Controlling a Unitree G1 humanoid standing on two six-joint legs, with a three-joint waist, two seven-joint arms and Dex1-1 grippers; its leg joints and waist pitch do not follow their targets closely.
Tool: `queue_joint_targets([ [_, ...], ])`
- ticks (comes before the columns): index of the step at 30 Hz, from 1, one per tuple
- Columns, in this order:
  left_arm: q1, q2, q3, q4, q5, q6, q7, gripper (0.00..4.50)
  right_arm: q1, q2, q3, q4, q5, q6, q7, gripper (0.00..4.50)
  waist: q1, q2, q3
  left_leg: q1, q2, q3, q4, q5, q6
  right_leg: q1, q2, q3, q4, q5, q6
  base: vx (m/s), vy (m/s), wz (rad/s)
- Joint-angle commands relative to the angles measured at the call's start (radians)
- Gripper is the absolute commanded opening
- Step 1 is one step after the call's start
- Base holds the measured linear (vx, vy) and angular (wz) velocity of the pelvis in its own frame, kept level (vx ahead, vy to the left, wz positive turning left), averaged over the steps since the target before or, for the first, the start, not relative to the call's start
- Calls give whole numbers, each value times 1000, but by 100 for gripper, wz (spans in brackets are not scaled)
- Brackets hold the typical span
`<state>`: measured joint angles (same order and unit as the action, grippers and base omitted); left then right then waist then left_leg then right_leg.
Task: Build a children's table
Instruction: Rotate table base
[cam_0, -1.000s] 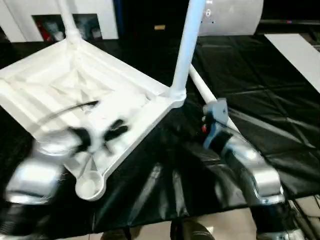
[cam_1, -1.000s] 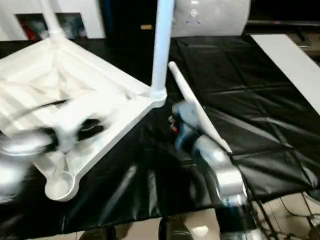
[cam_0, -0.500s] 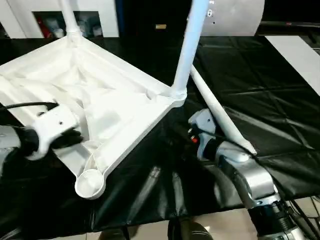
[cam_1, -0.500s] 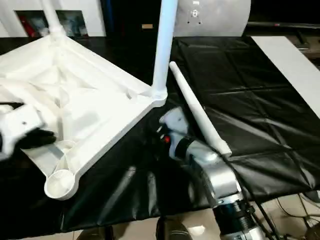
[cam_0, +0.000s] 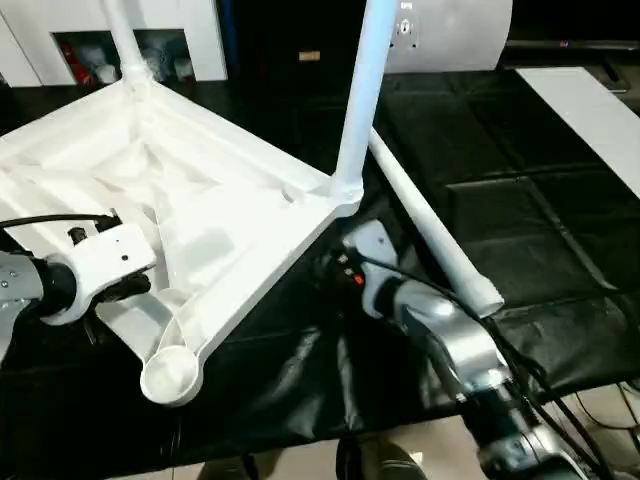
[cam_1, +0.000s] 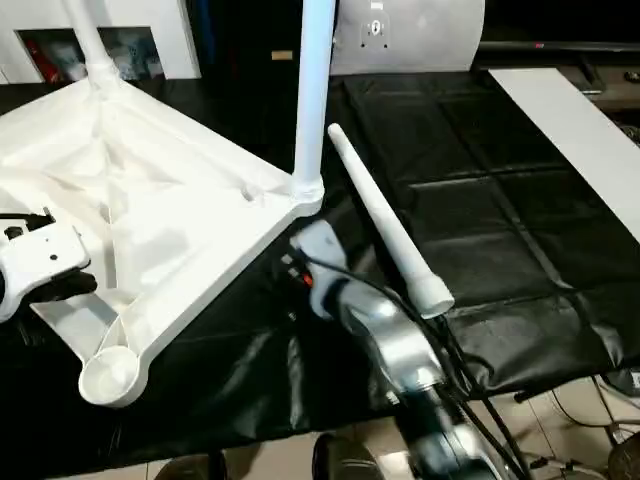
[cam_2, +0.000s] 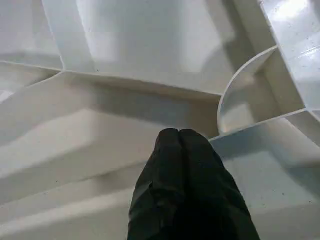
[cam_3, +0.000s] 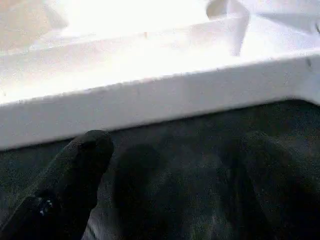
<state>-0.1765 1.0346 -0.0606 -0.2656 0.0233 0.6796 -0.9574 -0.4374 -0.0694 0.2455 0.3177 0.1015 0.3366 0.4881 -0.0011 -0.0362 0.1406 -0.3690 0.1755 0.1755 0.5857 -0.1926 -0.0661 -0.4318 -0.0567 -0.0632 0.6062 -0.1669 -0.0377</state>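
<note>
The white table top (cam_0: 220, 215) lies upside down on the black cloth, ribs up. One leg (cam_0: 358, 100) stands upright in its right corner socket and another leg (cam_0: 122, 40) in the far corner. The near corner socket (cam_0: 170, 375) holds nothing. A loose leg (cam_0: 430, 235) lies on the cloth to the right of the top. My left gripper (cam_2: 172, 136) is shut and empty, just over a rib near a corner socket. My right gripper (cam_3: 175, 165) is open, low over the cloth, with its fingers (cam_3: 82, 155) facing the top's side rim (cam_3: 150, 100).
Black cloth (cam_0: 540, 180) covers the work surface, and its front edge drops to the floor near my arms. A white panel (cam_0: 590, 100) lies at the far right. A pale grey object (cam_0: 450, 30) stands at the back. Cables run along my right forearm (cam_0: 450, 340).
My left arm has drawn back to the left off the middle of the top. My right gripper has slid left, close to the top's rim below the upright leg.
</note>
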Motion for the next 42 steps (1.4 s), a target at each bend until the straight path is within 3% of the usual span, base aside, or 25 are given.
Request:
queue_joint_targets([
  [1, 16, -9, -26, 15, -24, -7, -24, 4, -7, 6, 7, 17, -11, -17, -2, 450, 6, 27, -63, 12, 49, -18, -73, -153, 2, 60, -79, 67, -61, -190, -229, 0, 0, 0],
  [5, -10, -15, 55, 7, -79, 9, -33, 4, -21, 14, 2, 42, -12, -38, 2, 450, 9, 27, -68, 13, 49, -15, -71, -116, 5, 62, -77, 66, -52, -121, -247, 0, 0, 0],
  [9, 8, 32, 75, 19, -78, 13, -61, 4, -24, 15, -2, 61, -15, -53, 5, 450, 11, 26, -64, 13, 48, -17, -73, -165, -1, 60, -79, 66, -58, -182, -235, 0, 0, 0],
  [13, 53, 68, 58, 14, -86, 21, -100, 4, -26, 18, -4, 76, -17, -63, 4, 450, 9, 25, -60, 14, 50, -19, -76, -197, -9, 57, -81, 68, -65, -259, -209, 0, 0, 0],
  [14, 62, 68, 49, 8, -88, 25, -103, 4, -27, 19, -5, 80, -17, -64, 3, 450, 10, 29, -61, 15, 50, -19, -76, -197, -10, 56, -80, 68, -64, -256, -211, 0, 0, 0],
  [20, 80, 40, -20, -8, -90, 29, -100, 4, -47, 34, -6, 122, -20, -83, -2, 450, 10, 30, -65, 14, 50, -17, -74, -172, -8, 59, -78, 68, -56, -171, -237, 0, 0, 0],
  [24, 83, -21, -104, -33, -109, 14, -130, 4, -80, 57, -17, 198, -21, -104, -7, 450, 11, 29, -65, 15, 50, -16, -73, -169, -9, 60, -81, 69, -56, -170, -246, 0, 0, 0],
  [25, 88, -36, -123, -54, -122, 11, -142, 4, -85, 60, -17, 212, -23, -108, -7, 450, 10, 29, -66, 10, 50, -19, -74, -163, -10, 65, -82, 68, -54, -168, -248, 0, 0, 0],
  [27, 95, -62, -156, -93, -144, 4, -159, 4, -91, 63, -16, 228, -24, -112, -4, 450, 7, 24, -64, 12, 48, -16, -72, -176, -6, 64, -81, 69, -58, -191, -239, 0, 0, 0],
  [30, 92, -101, -218, -152, -175, 10, -183, 4, -100, 68, -13, 248, -29, -117, 0, 450, 7, 26, -63, 13, 52, -18, -74, -184, -6, 63, -81, 69, -61, -216, -235, 0, 0, 0],
  [32, 78, -132, -235, -172, -198, 15, -188, 4, -108, 73, -13, 258, -31, -121, -1, 450, 7, 30, -60, 14, 51, -20, -75, -205, -11, 63, -81, 68, -62, -247, -231, 0, 0, 0],
  [36, 34, -210, -248, -208, -256, 36, -190, 4, -129, 82, -17, 283, -33, -132, 0, 450, 0, 27, -57, 21, 49, -21, -76, -263, -22, 60, -83, 68, -73, -339, -216, 0, 0, 0],
  [39, 10, -243, -262, -209, -255, 37, -183, 4, -138, 87, -18, 296, -35, -142, 4, 450, -3, 26, -61, 15, 48, -22, -74, -237, -17, 66, -83, 68, -70, -314, -217, 0, 0, 0],
  [42, -34, -301, -282, -149, -192, -20, -129, 4, -148, 94, -23, 312, -46, -155, 9, 450, -10, 24, -64, 11, 47, -20, -71, -199, -1, 69, -80, 67, -67, -266, -228, 0, 0, 0],
])
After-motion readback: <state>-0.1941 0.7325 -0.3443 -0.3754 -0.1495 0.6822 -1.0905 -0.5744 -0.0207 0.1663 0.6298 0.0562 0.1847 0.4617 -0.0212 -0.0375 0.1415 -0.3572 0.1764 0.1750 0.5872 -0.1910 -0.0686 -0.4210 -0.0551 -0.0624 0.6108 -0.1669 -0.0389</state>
